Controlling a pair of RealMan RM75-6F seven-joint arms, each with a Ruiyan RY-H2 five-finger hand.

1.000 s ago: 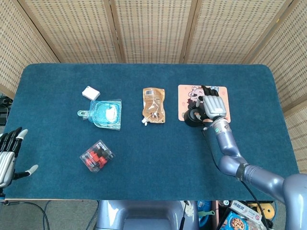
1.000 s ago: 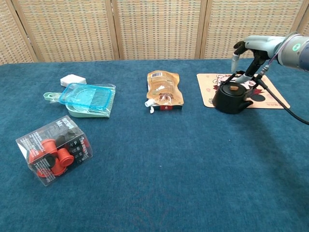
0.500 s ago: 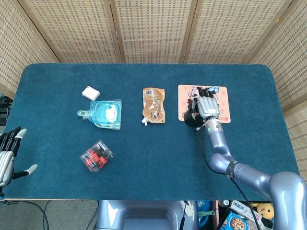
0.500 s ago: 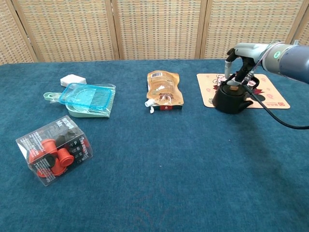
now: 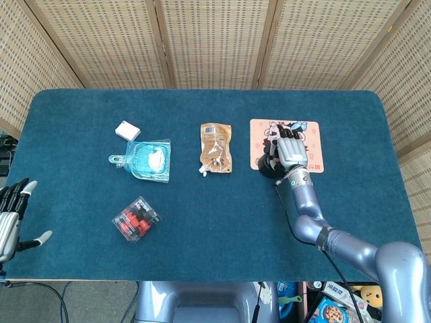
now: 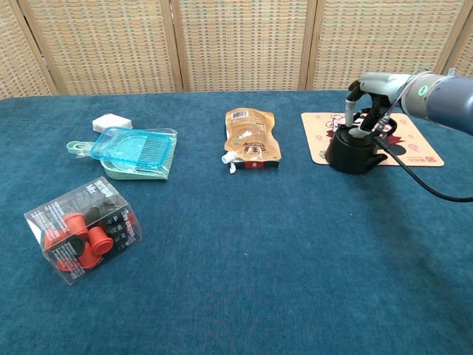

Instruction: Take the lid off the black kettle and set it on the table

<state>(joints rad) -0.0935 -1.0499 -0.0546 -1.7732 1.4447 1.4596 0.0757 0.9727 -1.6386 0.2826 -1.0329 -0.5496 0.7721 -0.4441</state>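
The black kettle (image 6: 353,153) stands on the front left corner of a pink picture mat (image 6: 414,151) at the table's right side. Its lid (image 6: 350,136) sits on the kettle, mostly covered by fingers. My right hand (image 6: 363,117) reaches down from above, and its fingertips (image 6: 355,132) touch the lid's top; whether they pinch the knob does not show. From the head view the right hand (image 5: 288,151) covers only the kettle's right part. My left hand (image 5: 9,219) hangs off the table's front left edge, fingers spread and holding nothing.
A brown pouch (image 6: 251,138) lies at the table's middle. Further left are a blue dustpan set (image 6: 133,151), a small white box (image 6: 111,121), and a clear box of red and black caps (image 6: 83,227). A black cable (image 6: 417,176) trails from the right arm.
My right hand has moved left and down over the kettle until its fingertips reached the lid. The lid's knob, visible before, is now covered. The left hand has not moved.
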